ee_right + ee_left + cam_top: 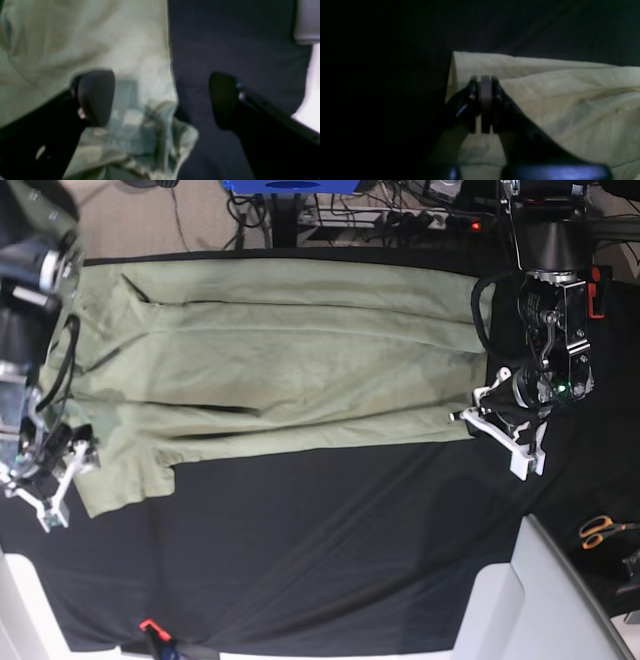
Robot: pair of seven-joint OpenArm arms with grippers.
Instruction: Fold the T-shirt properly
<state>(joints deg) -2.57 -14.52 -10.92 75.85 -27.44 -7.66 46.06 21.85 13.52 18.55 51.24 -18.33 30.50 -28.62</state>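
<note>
The pale green T-shirt (280, 360) lies spread across the black table cloth (330, 540), folded lengthwise into a long band. My left gripper (478, 418) sits at the shirt's near right corner. In the left wrist view its fingers (472, 100) are pressed together on the cloth's edge, and the T-shirt (570, 105) drapes away to the right. My right gripper (62, 480) is at the sleeve end on the left. In the right wrist view the right gripper (160, 100) stands wide open, with the rumpled edge of the T-shirt (87, 37) lying loose beneath it.
Orange-handled scissors (600, 530) lie at the far right edge. A white bin or panel (540, 600) stands at the lower right. A small red-tipped tool (148, 625) lies at the front edge. Cables and a blue box (290, 185) are behind the table.
</note>
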